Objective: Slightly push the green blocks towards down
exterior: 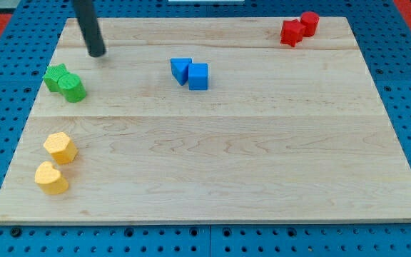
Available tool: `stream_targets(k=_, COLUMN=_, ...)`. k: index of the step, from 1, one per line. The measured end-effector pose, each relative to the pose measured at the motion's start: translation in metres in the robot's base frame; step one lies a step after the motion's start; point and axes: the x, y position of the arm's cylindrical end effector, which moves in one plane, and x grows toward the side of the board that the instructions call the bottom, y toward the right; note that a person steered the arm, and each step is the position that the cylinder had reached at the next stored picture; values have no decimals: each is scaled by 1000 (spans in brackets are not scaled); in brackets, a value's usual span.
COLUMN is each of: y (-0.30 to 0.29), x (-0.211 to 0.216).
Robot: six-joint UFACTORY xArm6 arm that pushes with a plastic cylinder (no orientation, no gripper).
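Two green blocks sit touching at the view's left: a green star-shaped block (55, 76) and a green round block (71, 88) just right and below it. My tip (96, 53) is at the end of the dark rod, above and to the right of the green blocks, a short gap away and not touching them.
The wooden board (212, 178) lies on a blue pegboard. Two blue blocks (190, 73) sit touching at top middle. Two red blocks (299, 28) sit at the top right. Two yellow blocks (60, 148) (51, 178) sit at the lower left.
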Motion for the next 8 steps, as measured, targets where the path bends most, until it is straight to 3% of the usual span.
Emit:
stream_targets(k=1, y=-66, x=-9)
stream_targets(k=2, y=-80, x=-4)
stream_targets(k=4, y=-77, x=43)
stream_targets(k=8, y=-74, x=51)
